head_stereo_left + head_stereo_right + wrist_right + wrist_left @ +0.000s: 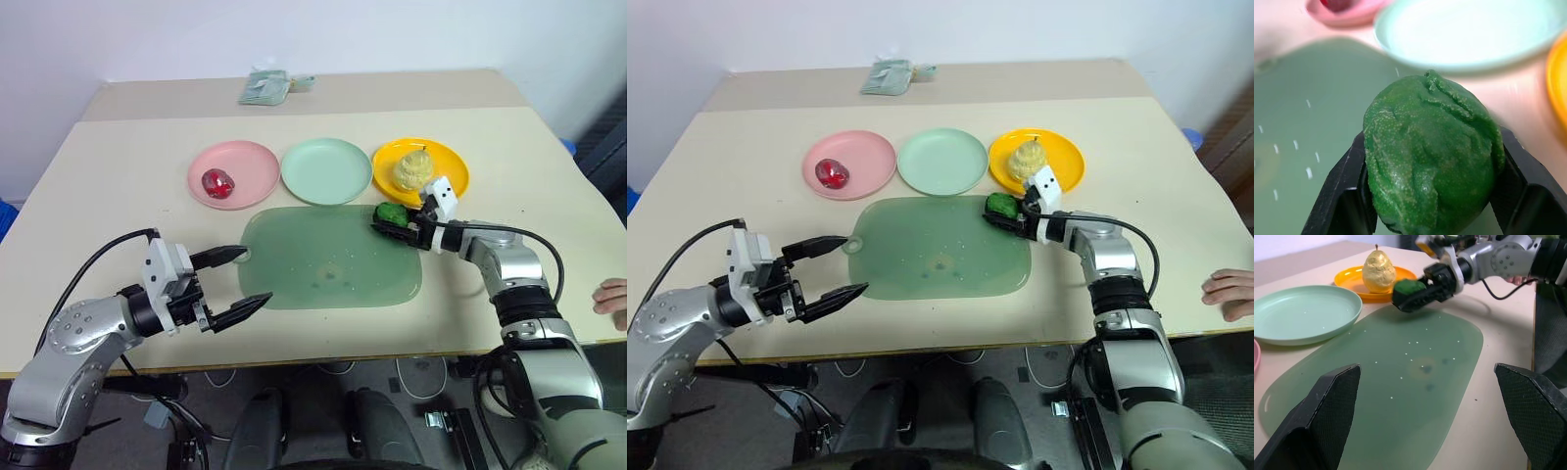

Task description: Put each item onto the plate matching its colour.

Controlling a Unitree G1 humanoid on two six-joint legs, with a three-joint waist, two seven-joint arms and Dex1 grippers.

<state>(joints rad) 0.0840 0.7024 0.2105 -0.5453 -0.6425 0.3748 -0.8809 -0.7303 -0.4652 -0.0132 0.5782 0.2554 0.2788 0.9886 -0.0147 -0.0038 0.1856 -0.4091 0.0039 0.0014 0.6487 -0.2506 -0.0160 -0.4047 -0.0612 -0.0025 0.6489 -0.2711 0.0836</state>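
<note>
Right claw pinching the green ball at the mat's far corner; left claw spread wide beside the mat.

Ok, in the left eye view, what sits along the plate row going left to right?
Pink plate holding the red item → mint green plate, bare → orange-yellow plate holding the pale yellow item.

A dull-green mat lies mid-frame on the beige table; folded cloth top centre; a person's hand at the right edge.
</note>
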